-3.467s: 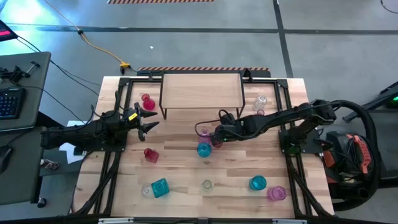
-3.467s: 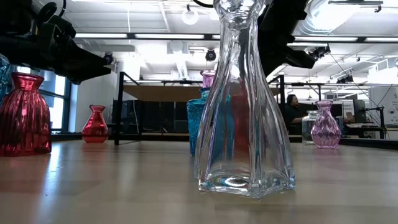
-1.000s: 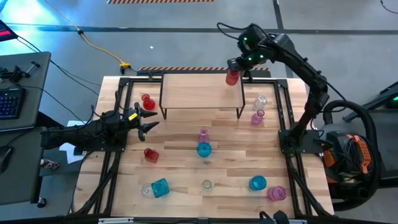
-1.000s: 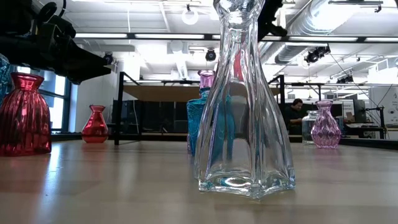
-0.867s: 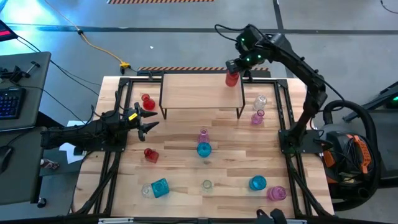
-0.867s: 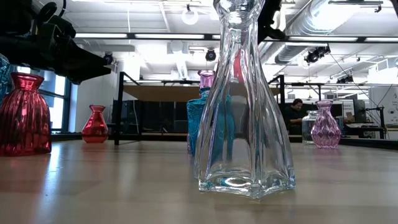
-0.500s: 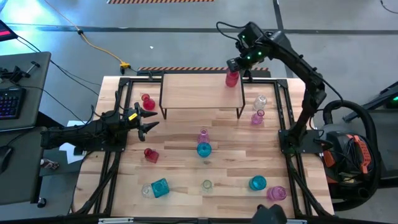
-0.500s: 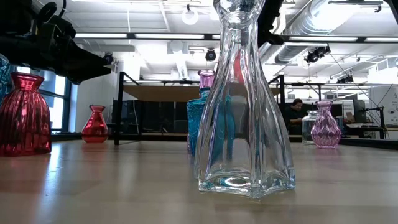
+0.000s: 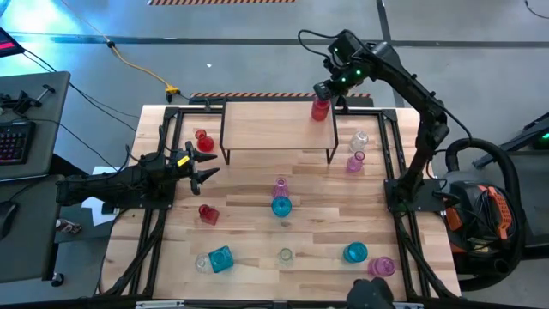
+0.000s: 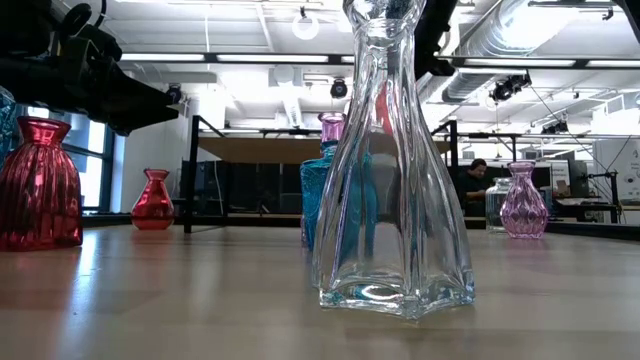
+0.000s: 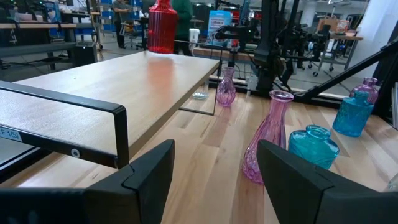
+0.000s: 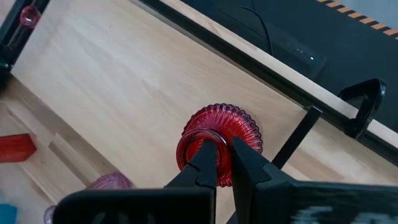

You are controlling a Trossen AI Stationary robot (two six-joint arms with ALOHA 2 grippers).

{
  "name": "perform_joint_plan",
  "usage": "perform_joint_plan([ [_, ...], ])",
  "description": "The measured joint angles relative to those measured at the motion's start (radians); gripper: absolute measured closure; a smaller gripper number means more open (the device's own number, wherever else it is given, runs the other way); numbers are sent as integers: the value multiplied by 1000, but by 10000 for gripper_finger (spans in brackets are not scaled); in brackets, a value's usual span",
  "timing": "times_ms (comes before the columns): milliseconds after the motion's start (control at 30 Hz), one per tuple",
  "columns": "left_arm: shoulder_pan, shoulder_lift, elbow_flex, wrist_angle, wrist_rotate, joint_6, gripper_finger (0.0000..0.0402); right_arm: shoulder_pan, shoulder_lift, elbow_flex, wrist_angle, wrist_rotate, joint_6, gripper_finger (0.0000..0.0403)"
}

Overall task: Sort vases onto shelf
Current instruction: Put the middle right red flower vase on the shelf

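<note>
A red ribbed vase (image 9: pixel 320 108) stands on its base at the far right corner of the low wooden shelf (image 9: pixel 266 129). It also shows in the left wrist view (image 11: pixel 162 28). My right gripper (image 9: pixel 324 93) is directly above it, shut on its top (image 12: pixel 225 155). My left gripper (image 9: pixel 206 167) waits open over the table's left side, pointing right (image 11: pixel 214 171). The other vases stand on the tabletop, among them a pink bottle (image 9: pixel 280 186), a teal one (image 9: pixel 281 206) and two red ones (image 9: pixel 202 138) (image 9: pixel 208 213). My right gripper holds the red vase by its mouth rim (image 12: pixel 200 135), coming from above and pointing down. One finger (image 12: pixel 208 163) seems to sit over the mouth and the other (image 12: pixel 244 158) outside the neck. The vase is upright, its base on the shelf top.
More vases stand along the near edge: teal square (image 9: pixel 220 258), clear (image 9: pixel 285 255), teal (image 9: pixel 355 252) and pink (image 9: pixel 382 267). Clear (image 9: pixel 359 139) and pink (image 9: pixel 353 160) ones stand right of the shelf. A dark rounded shape (image 9: pixel 371 296) shows at the near edge. The shelf's left part is bare.
The right gripper has risen and brought the red vase to the shelf's far right corner. A dark rounded shape has come into the high view at the table's near edge.
</note>
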Motion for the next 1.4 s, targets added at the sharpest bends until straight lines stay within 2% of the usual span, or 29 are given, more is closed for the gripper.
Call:
perform_joint_plan([
  [1233,0,0,0,0,0,0,181,-28,18,0,28,-25,-41,402],
  [1400,0,0,0,0,0,0,181,-28,32,0,20,-24,-35,385],
])
